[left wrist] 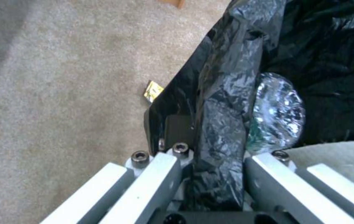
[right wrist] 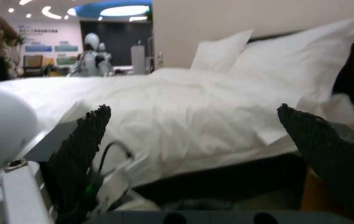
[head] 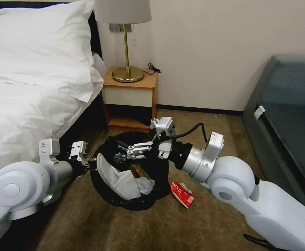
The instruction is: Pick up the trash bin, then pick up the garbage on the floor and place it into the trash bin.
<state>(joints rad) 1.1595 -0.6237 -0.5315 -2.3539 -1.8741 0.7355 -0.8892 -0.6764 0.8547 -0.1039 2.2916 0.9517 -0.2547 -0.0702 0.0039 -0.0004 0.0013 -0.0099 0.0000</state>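
The trash bin [head: 131, 195], lined with a glossy black bag, is held above the beige carpet floor [head: 124, 226] to the right of the bed [head: 23, 115], in front of the wooden nightstand [head: 130, 94]. Inside it, a white slipper [head: 119, 179], a crumpled white tissue [head: 145, 184] and a tan paper piece [head: 137, 170] are seen. The bin's left rim is clamped by the left gripper [left wrist: 210, 174], whose fingers are closed on the bag-covered edge; in the left wrist view a crinkled clear bottle [left wrist: 276, 115] is seen just inside the rim and a small gold wrapper [left wrist: 153, 91] lies on the carpet beyond it. The right gripper [head: 123, 153] is held over the bin's mouth with its 2 black ribbed fingers [right wrist: 81, 146] spread wide and nothing gripped. A crushed red packet [head: 182, 193] lies on the floor just beside the bin, on the robot's right. A brass lamp [head: 126, 45] stands on the nightstand.
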